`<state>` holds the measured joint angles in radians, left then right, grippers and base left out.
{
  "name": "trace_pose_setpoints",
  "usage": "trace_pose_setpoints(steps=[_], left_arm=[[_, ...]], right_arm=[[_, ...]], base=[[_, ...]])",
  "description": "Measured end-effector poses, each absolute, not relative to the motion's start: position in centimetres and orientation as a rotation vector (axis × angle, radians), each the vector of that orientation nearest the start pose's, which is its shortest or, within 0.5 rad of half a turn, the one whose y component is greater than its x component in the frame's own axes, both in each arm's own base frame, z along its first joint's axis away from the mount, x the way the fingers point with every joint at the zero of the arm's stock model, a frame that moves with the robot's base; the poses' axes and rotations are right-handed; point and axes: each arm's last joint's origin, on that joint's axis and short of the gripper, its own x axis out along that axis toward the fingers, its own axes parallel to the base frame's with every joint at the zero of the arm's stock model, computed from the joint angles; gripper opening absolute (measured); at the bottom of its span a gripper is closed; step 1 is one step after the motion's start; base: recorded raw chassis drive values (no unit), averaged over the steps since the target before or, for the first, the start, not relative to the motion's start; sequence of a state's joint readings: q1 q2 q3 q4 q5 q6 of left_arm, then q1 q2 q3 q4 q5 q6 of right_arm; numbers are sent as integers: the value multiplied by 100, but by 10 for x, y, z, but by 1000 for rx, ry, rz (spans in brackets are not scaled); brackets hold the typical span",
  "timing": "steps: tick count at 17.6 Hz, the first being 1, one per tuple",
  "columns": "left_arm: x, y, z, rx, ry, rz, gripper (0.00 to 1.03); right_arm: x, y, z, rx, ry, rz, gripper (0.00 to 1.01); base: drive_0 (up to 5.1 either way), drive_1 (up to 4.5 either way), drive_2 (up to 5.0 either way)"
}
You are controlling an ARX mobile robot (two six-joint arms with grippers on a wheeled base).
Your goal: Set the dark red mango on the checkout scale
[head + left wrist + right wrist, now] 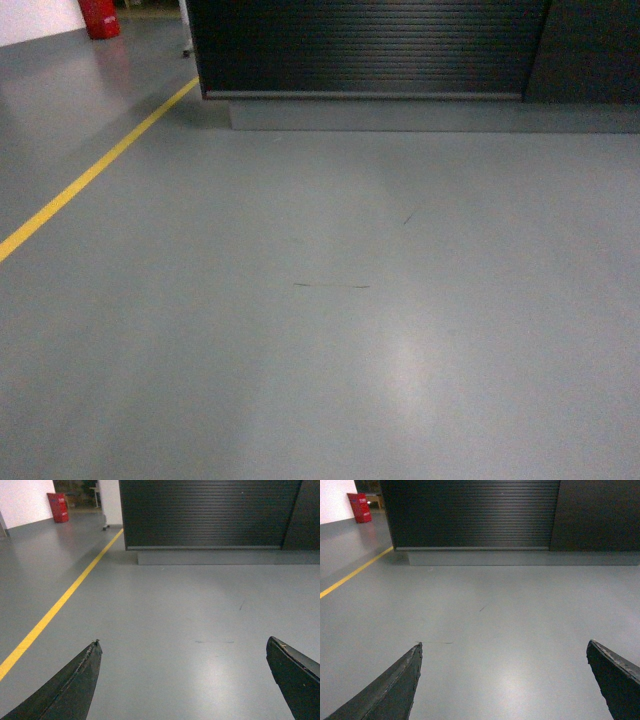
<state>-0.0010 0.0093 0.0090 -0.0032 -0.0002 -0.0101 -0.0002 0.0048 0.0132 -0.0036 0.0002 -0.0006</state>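
Note:
The checkout (370,45) shows only as a dark ribbed front panel on a grey plinth, ahead at the top of the head view; its panel (210,512) (475,512) also fills the top of both wrist views. Its top, the scale and the dark red mango are out of view. My left gripper (183,642) is open above bare grey floor, with nothing between its dark fingers (80,680). My right gripper (504,644) is open too, its fingers (400,680) wide apart over the floor. Neither gripper appears in the head view.
Grey floor (330,300) stretches between me and the counter. A yellow line (90,175) runs diagonally on the left. A red object (98,17) stands at the far left by a white wall. A darker smooth panel (590,50) adjoins the ribbed one on the right.

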Motion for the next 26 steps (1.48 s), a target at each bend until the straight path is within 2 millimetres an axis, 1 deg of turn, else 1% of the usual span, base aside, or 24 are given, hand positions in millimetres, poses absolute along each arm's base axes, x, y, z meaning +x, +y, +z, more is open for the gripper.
trace_pose_setpoints(steps=[26], left_arm=[[98, 0, 166, -10, 4, -1, 98]], right_arm=[[97, 0, 167, -1, -5, 0, 98]], base=[[0, 0, 0]])
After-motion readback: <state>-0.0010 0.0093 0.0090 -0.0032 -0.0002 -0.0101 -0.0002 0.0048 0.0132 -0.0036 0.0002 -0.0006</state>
